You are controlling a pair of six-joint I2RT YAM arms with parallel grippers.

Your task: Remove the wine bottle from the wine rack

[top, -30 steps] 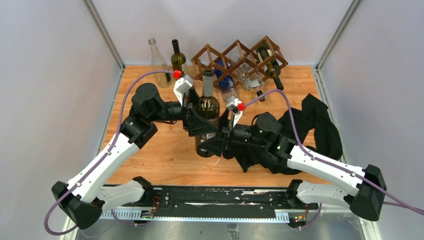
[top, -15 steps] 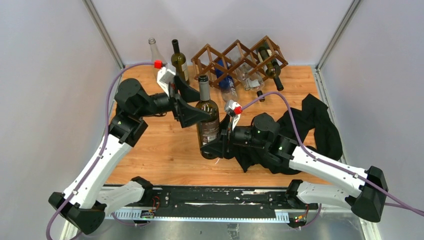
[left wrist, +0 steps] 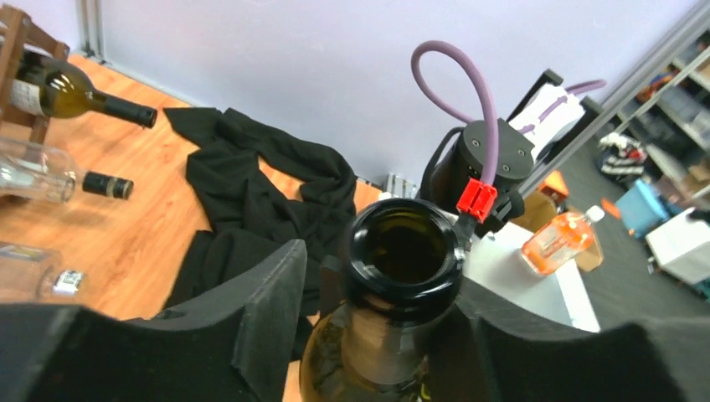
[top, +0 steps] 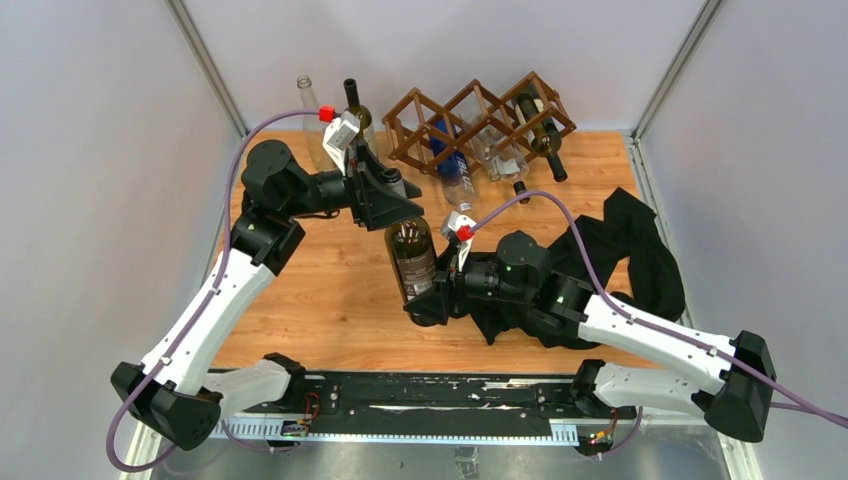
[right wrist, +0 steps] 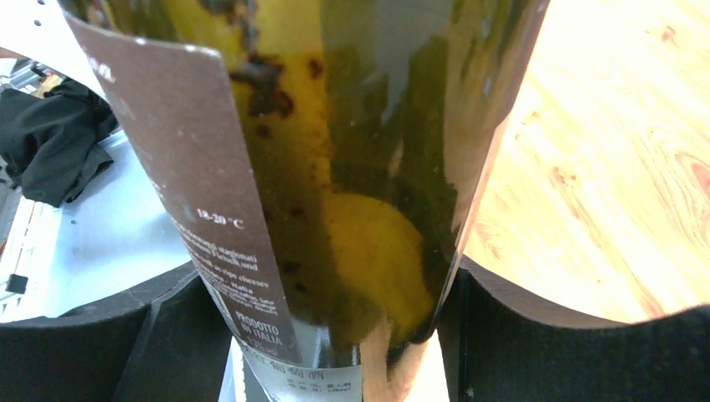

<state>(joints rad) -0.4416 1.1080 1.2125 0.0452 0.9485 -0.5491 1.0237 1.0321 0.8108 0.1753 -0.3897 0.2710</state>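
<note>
Reaching in low from the right, the right arm is laid across the counter (top: pixel 320 290), and the right fingers (right wrist: pixel 586 352) are clamped on the lower body of the wine bottle (top: pixel 410 255). The bottle is held roughly upright at mid-counter, near of the wine rack (top: pixel 480 115) and apart from it. The left arm is bent over from the left. The left fingers (left wrist: pixel 259 318) flank the neck, though whether it is pinched cannot be told.

Dark wine bottle (top: pixel 412 258) upright, off wine rack (top: pixel 480 112)
</note>
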